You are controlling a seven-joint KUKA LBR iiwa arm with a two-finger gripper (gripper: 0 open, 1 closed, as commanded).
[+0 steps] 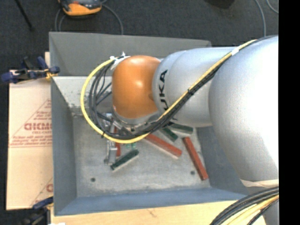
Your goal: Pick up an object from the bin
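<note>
Claw (111, 153) of mine sits at the dark green flat stick (126, 158), left-centre of the bin (63, 165); clenched or released, I cannot tell. Stick seems light, stiff, thin: pinch across its middle.

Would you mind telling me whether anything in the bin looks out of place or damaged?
Nothing stands out. The pincer is low over a green bar near the middle of the bin. The red bars and other green bars lie loose at mixed angles, all inside, none visibly broken.
</note>
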